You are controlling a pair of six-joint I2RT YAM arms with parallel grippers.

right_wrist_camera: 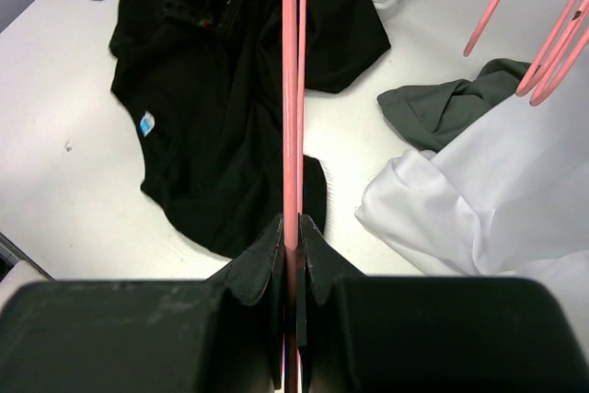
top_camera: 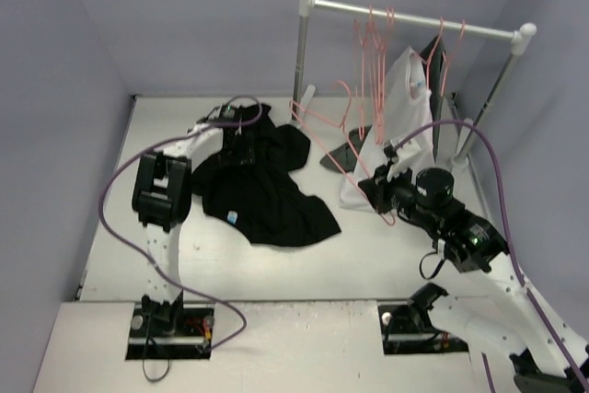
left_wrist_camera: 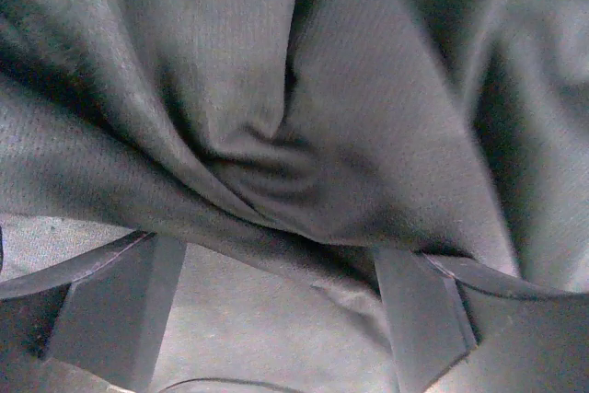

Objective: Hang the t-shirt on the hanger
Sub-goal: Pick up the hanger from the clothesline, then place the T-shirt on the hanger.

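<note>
The black t-shirt (top_camera: 262,186) lies crumpled on the table at centre left; it also shows in the right wrist view (right_wrist_camera: 212,89). My left gripper (top_camera: 241,131) is down on the shirt's left middle part. In the left wrist view its fingers (left_wrist_camera: 120,310) stand wide apart, open, with folds of the black fabric (left_wrist_camera: 304,117) between and ahead of them. My right gripper (top_camera: 375,186) is shut on a pink wire hanger (top_camera: 322,140) and holds it above the table, right of the shirt. The wire (right_wrist_camera: 291,89) runs straight out from the closed jaws.
A clothes rack (top_camera: 414,20) stands at the back right with several pink hangers (top_camera: 377,39). A white garment (top_camera: 405,108) hangs from it down to the table (right_wrist_camera: 479,190). A small grey-green garment (top_camera: 345,154) lies beside it (right_wrist_camera: 442,108).
</note>
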